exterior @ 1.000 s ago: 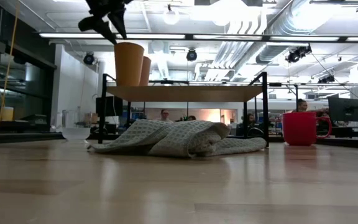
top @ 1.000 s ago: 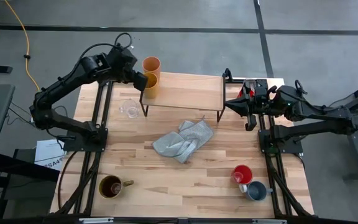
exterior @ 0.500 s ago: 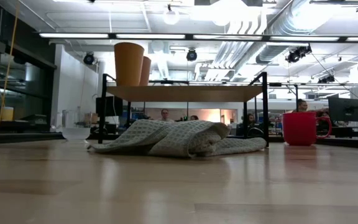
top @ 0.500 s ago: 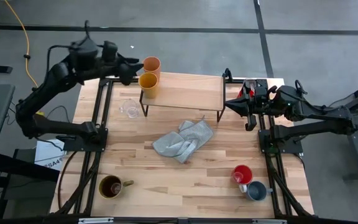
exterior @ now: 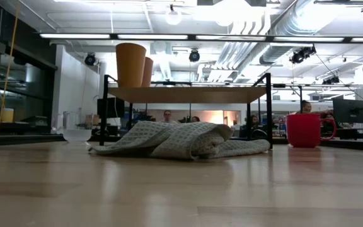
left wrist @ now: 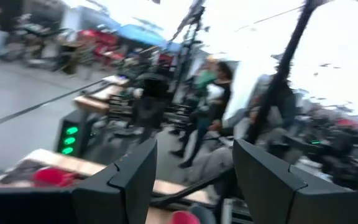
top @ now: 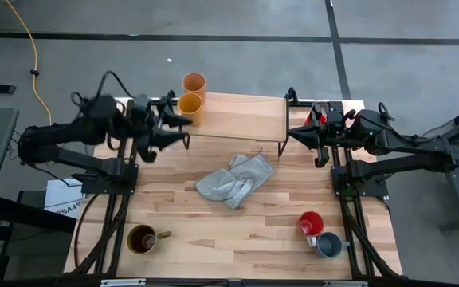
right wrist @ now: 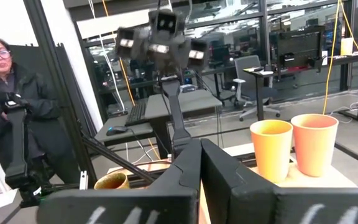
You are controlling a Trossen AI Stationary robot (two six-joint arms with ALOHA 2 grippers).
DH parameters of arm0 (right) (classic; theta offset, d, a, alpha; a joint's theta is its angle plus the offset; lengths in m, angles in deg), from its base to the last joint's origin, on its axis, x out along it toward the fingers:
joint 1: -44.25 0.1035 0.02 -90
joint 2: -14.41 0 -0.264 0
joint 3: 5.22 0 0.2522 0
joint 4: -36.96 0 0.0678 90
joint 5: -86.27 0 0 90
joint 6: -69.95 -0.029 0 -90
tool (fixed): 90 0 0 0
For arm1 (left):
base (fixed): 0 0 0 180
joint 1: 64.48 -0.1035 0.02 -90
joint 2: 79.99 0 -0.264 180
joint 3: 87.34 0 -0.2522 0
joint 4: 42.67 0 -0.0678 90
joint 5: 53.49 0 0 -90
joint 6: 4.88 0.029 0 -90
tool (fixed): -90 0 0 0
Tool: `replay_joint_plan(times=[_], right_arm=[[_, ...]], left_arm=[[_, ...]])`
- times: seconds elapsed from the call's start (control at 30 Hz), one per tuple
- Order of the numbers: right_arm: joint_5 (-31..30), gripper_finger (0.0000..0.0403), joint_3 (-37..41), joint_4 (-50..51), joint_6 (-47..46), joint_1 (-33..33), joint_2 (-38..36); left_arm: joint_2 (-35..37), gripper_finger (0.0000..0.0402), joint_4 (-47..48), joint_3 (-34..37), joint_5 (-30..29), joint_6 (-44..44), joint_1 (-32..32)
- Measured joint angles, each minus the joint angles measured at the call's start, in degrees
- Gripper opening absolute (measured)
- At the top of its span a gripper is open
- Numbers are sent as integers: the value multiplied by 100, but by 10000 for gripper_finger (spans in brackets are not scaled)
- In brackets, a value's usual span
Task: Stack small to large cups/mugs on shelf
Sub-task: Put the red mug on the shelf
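Hovering: left gripper (top: 168,127), off the shelf's left end, high above the table; fingers (left wrist: 129,180) clearly spread apart with nothing between them
Right gripper (top: 291,132): parked by the shelf's right end; fingers look pressed together in its wrist view, nothing held
Shelf (top: 245,118): sits at the far middle of the table; light board on black legs
Tumbler (top: 194,84): peach-orange, upright on the shelf's far left corner
Yellow mug (top: 189,105): upright right beside the tumbler on the shelf, on the near side of it; from the low view the pair overlap at the shelf's left end
Cloth (top: 234,180): grey, crumpled on the table just in front of the shelf
Brown mug (top: 142,238): near left corner of the table, well apart from the shelf
Red mug (top: 311,222): near right part of the table; grey-blue mug (top: 329,244) just beside it, a bit nearer the edge
Glass cup: can't make one out under the left arm
Person (right wrist: 8,118): dark jacket, standing beyond the table in the right wrist view
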Motion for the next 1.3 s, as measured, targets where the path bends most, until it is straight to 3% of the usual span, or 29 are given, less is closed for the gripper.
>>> replay_joint_plan(times=[0.3,1.13,1.3], right_arm=[[-1,0,0,-35,0,0,0],[-1,0,0,-35,0,0,0],[-1,18,0,-12,-272,0,0]], left_arm=[[47,200,-1712,1195,-563,2,894],[206,200,-1232,1209,-699,404,942],[219,200,-1234,1209,-699,407,942]])
